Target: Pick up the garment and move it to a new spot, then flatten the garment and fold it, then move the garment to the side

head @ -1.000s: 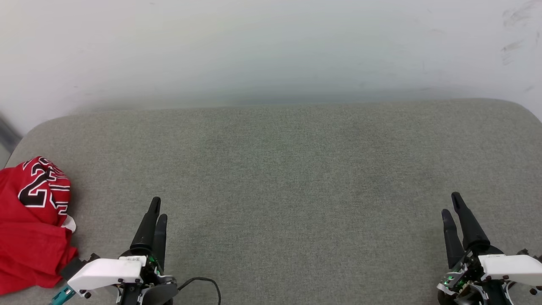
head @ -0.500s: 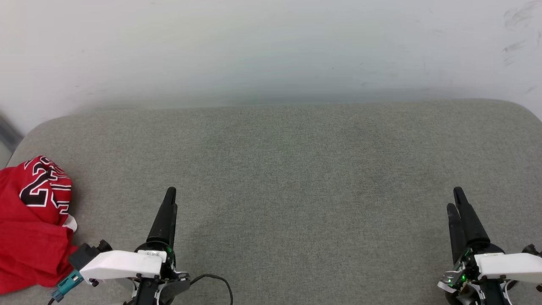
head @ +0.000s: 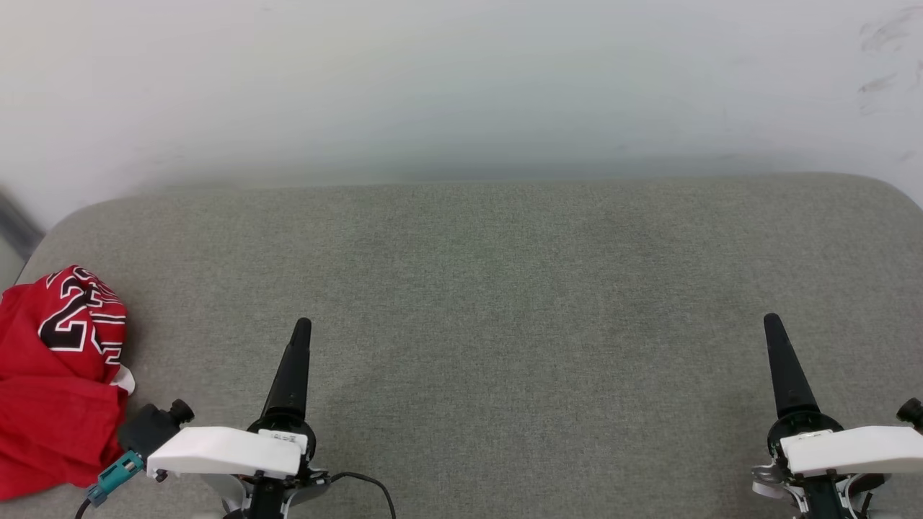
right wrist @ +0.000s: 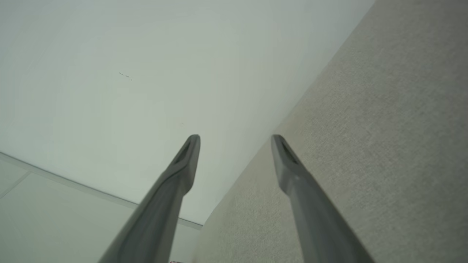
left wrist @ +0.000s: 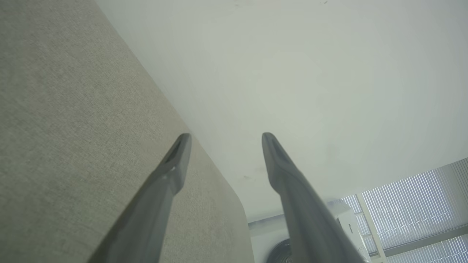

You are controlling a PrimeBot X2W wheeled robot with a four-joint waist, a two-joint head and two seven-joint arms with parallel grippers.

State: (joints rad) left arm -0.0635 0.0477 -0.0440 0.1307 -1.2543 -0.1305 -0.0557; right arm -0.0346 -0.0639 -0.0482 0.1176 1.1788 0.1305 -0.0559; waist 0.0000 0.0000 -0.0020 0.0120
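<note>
Garment (head: 61, 375) is in neither of your pincers, so start there. The left gripper (left wrist: 225, 137) stands released, its two fingers (left wrist: 172, 175) well apart in its wrist view with nothing between them, and the right gripper (right wrist: 236, 137) is spread the same way, also bare. In the head view each looks like a single dark spike, because the wrists are rolled so that one finger lies over the other. I judge that this edge-on pose suits pinching a raised fold from the side rather than pressing down on flat cloth. Both hang over the near part of the cushion (head: 505, 288), pointing toward the wall (head: 461, 86) and well apart from each other. Further out, the garment lies bunched at the cushion's left edge, to the left of your left gripper, near that arm's wrist but clear of its fingers. A black "23" shows on top of the heap and a bit of white peeks out beside it. The wide grey middle looks like the likely new spot. As I read it, the pick-up is not yet begun, so you would swing the left arm over to the heap and close on a high fold.
</note>
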